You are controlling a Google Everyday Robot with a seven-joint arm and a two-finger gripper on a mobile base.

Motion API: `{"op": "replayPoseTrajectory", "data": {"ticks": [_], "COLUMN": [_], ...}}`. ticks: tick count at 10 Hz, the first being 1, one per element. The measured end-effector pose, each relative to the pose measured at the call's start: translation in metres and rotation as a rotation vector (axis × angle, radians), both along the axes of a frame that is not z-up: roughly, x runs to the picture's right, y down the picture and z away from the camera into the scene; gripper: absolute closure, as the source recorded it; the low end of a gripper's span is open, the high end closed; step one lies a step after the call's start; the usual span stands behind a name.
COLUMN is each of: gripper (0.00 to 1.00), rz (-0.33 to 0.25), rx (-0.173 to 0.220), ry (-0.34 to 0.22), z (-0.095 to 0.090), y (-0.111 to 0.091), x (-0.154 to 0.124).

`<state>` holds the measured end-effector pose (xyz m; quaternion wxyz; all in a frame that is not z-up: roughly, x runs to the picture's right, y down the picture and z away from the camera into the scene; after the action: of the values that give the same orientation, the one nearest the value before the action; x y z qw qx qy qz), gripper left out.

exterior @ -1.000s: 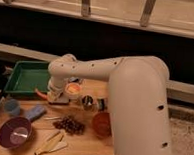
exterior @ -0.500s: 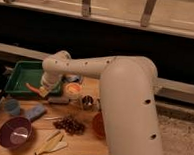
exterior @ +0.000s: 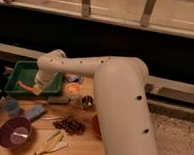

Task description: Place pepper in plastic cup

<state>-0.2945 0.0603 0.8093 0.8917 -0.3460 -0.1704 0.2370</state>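
Observation:
My gripper hangs over the front edge of the green tray at the left of the table. It is shut on the slender red-orange pepper, which sticks out to its left, held level in the air. The small pale grey-blue plastic cup stands on the wooden table in front of the tray, below and to the left of the pepper, and apart from it. My white arm reaches in from the right and hides part of the table behind it.
A flat blue cloth lies right of the cup. A purple bowl sits at the front left, with yellow strips beside it. An orange cup, a metal cup and a dark cluster stand mid-table.
My gripper has moved left from the orange cup to the tray's front edge, carrying the pepper with it towards the plastic cup.

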Motion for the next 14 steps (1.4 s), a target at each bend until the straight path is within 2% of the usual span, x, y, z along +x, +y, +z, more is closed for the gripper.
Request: {"op": "replayPoseTrajectory", "data": {"ticks": [5, 7, 10, 14], "gripper": [1.00, 1.00, 1.00, 1.00], "rz": [0.001, -0.034, -0.069, -0.176], "rx": [0.002, 0.028, 0.042, 0.011], "ry": [-0.004, -0.049, -0.107, -0.204], "z": [-0.001, -0.004, -0.009, -0.022], "y": [0.000, -0.001, -0.001, 0.013], "x": [-0.001, -0.013, -0.024, -0.062]}}
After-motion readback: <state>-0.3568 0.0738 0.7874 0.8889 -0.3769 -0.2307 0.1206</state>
